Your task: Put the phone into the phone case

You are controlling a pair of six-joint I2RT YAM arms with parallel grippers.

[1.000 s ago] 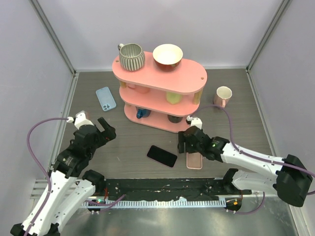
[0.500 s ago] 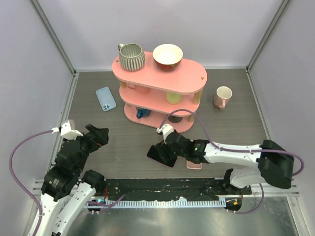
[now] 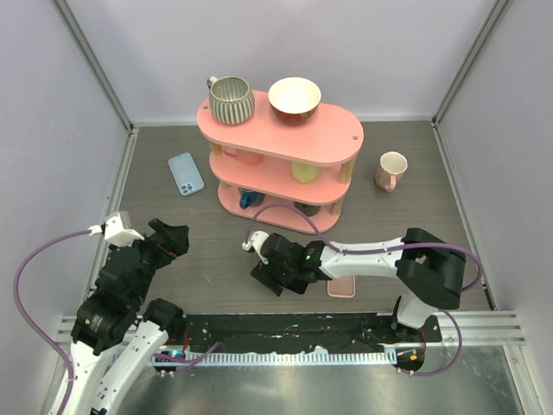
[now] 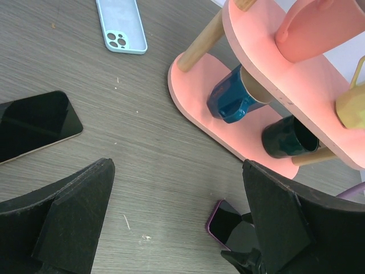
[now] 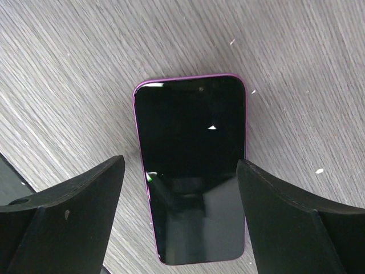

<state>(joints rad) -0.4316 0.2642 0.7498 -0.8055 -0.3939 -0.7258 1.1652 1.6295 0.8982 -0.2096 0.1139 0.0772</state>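
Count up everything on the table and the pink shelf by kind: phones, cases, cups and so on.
Phones: 2
Phone cases: 2
Cups and mugs: 6
Bowls: 1
Shelf stands: 1
Total: 12

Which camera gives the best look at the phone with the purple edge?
The right wrist view: the purple-edged phone lies whole and screen-up, filling the middle of the frame. In the top view the right hand hangs over it and hides most of it. The left wrist view catches only one end, at its bottom edge.
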